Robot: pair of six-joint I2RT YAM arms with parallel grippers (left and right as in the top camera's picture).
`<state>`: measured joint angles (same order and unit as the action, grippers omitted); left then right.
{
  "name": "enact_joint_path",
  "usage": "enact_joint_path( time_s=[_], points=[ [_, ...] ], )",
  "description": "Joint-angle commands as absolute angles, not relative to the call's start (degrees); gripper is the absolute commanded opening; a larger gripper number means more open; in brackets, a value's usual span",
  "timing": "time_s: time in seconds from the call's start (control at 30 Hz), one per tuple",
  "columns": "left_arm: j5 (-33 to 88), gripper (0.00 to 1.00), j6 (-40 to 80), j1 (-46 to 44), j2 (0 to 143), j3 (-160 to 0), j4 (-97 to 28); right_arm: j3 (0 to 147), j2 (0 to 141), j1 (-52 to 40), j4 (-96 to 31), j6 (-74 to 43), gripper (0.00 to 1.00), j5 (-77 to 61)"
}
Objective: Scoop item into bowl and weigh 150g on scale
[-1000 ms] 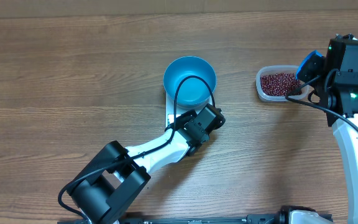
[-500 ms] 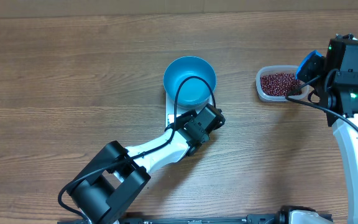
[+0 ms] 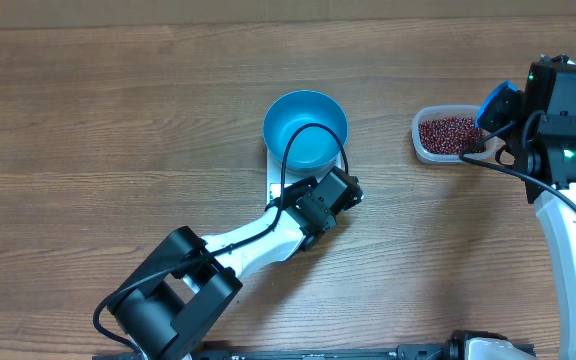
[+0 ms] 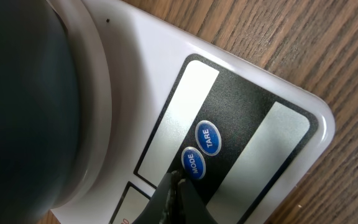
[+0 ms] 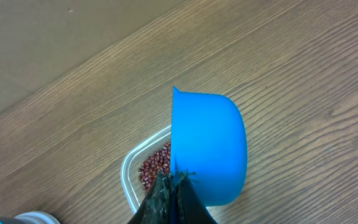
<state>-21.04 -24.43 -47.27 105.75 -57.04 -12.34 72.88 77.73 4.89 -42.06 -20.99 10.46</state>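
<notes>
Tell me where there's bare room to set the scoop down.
Bare wood between bowl and tub, and all the stretch left of the bowl. Crowded: the scale under the bowl, left pincer at its buttons; and the tub, where the right pincer holds the scoop.

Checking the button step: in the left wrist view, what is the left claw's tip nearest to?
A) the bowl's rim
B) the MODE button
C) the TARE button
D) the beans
B: the shut left claw has its tip at the edge of the MODE button on the scale; the TARE button lies just beyond it.
</notes>
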Motion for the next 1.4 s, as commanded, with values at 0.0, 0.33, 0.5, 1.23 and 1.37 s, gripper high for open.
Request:
enact_joint_path(
  time_s=[0.0,0.33,0.5,1.23,1.37],
  points=[
    [-18.6,0.04,-25.0,-47.8,106.6,-56.6,-13.2,74.3,77.5,5.2,-41.8,-21.4,0.04,10.3],
    [-22.6,0.04,-19.2,-48.4,100.1,-56.9,-15.2,74.3,77.5,5.2,-41.8,-21.4,0.04,10.4],
    [-22.6,0.04,-16.7,-48.5,95.7,-56.9,-18.2,74.3,77.5,5.2,-41.8,-21.4,0.04,10.4],
    [-10.4,0.04,-3.8,-46.8,72.2,-56.9,-29.1,74.3,77.5,5.2,-42.4,-21.4,0.04,10.4],
    [-10.4,0.04,-3.6,-44.9,66.8,-56.9,-30.8,74.2,77.5,5.2,-42.4,-21.4,0.04,10.4]
  ],
)
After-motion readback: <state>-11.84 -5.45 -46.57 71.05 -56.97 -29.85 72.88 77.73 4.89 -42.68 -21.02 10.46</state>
